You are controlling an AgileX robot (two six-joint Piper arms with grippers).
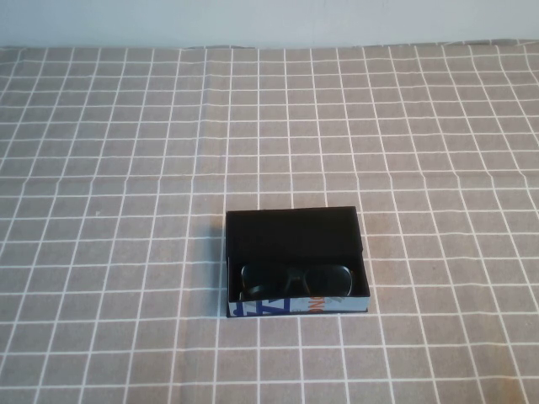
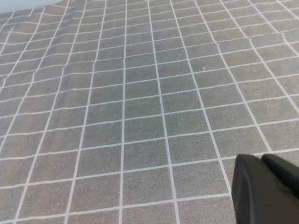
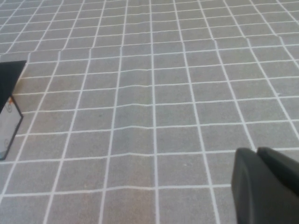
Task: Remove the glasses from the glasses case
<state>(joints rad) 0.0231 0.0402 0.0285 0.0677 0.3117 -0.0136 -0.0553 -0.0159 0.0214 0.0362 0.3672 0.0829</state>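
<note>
Glasses (image 1: 296,279) lie inside the glasses case (image 1: 294,229), which sits open on the checked tablecloth (image 1: 118,168). Within the case they rest against its near wall, the one printed in blue, white and orange, so the rear part of the black interior is left bare. Both dark lenses face upward, side by side, with the bridge between them about midway along the near wall. Their long axis runs parallel to that printed wall, across the case from its left end to its right end, and the frame stops short of each end wall. How the arms are folded cannot be made out against the black lining.

The case itself is a flat rectangle with its longer sides running left to right on the cloth, the printed panel turned toward the robot.

Neither arm shows in the high view. The left gripper (image 2: 266,189) appears only as a dark tip above bare cloth in the left wrist view, with the case out of sight; whether its claw is spread or pressed together cannot be told. The right gripper (image 3: 264,184) hangs over the cloth well apart from the case, whose corner (image 3: 9,100) shows at the edge of the right wrist view; its claw state cannot be told either.
</note>
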